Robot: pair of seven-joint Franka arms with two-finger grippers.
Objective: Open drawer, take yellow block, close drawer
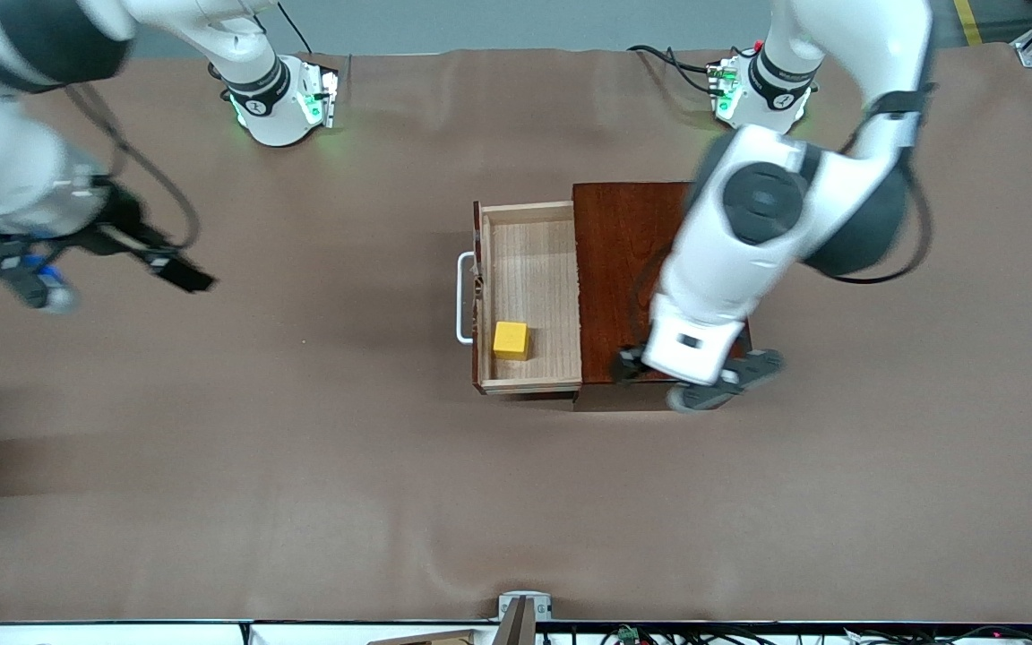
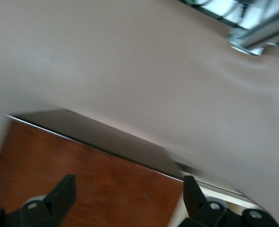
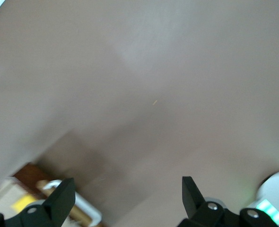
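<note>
The right gripper (image 3: 125, 201) was seen wide open and empty, held up over bare table (image 1: 301, 466) toward the right arm's end, at about nine o'clock from the drawer (image 1: 529, 296). The left gripper (image 2: 127, 196) was seen with its fingers spread apart too, with nothing between them, hanging over the corner of the dark brown box (image 1: 619, 260) at about four o'clock from the drawer. The drawer was found already pulled out of the box, its white handle (image 1: 462, 298) pointing to nine o'clock. The yellow block (image 1: 511, 340) was seen lying inside the drawer, in the corner nearest the front camera and close to the handle. So the first step looked done. The block was not yet picked up, and the drawer was not yet pushed shut. Both of those steps were judged to be left.
</note>
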